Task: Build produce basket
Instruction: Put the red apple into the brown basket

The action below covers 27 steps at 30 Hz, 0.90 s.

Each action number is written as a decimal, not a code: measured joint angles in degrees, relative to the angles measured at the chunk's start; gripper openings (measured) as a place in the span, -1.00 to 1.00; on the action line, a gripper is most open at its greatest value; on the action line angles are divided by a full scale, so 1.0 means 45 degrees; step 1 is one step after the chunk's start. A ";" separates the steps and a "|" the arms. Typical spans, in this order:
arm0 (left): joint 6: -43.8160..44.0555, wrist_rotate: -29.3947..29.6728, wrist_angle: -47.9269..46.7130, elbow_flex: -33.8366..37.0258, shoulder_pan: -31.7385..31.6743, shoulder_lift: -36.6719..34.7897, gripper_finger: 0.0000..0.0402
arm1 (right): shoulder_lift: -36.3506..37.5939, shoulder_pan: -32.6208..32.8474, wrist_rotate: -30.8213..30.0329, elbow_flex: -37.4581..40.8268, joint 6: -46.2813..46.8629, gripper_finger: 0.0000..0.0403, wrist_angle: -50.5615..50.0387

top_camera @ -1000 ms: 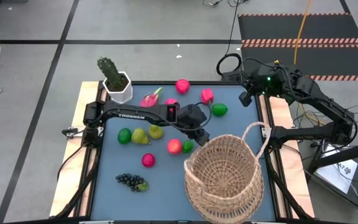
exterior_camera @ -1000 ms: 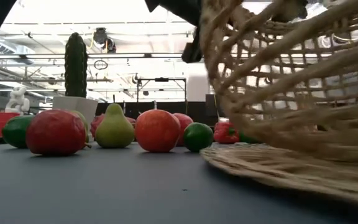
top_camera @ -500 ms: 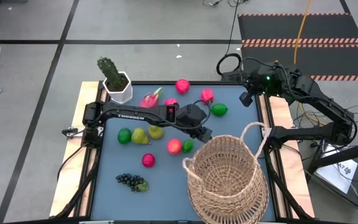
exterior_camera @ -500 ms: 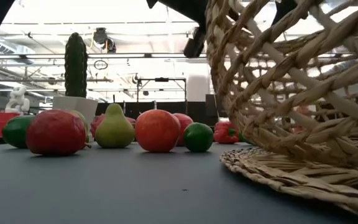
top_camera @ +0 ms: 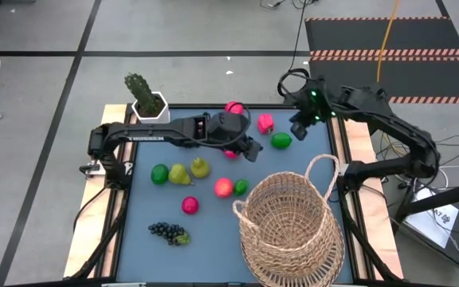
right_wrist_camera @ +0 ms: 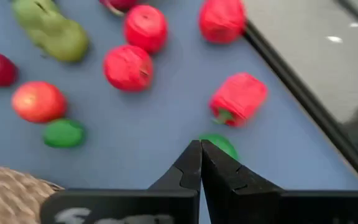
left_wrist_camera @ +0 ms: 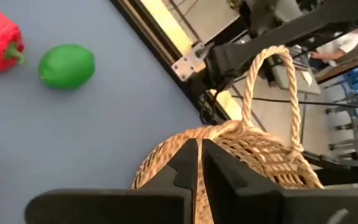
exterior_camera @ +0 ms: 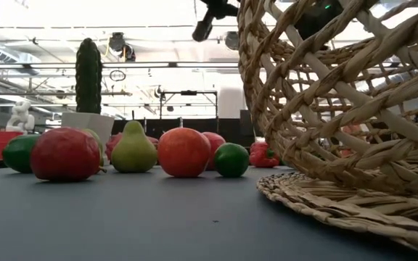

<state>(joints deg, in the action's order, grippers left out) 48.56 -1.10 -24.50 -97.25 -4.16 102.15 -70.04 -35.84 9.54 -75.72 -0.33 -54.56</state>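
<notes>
— basket (top_camera: pixel 289 227) is sitting upright at the table's near right, nothing gripping it.
— fruit?
— produce (top_camera: pixel 224 187) is lying loose left and far of it.
— claws?
— left gripper (top_camera: pixel 253 154) and right gripper (top_camera: pixel 297 132) are both hanging closed and empty above the fruit.

Blue table (top_camera: pixel 205 227): basket (top_camera: pixel 289 227), produce (top_camera: pixel 224 187)
</notes>
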 joint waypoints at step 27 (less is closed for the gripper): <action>0.3402 0.3353 -0.8342 -0.0005 0.2879 -0.0476 -0.88 | -0.2526 -0.0207 0.2696 0.0000 -0.2956 0.37 0.1211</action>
<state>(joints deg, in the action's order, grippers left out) 63.87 13.98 -62.04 -97.27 8.80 100.01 -81.41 -36.77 21.67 -75.72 -13.64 -49.11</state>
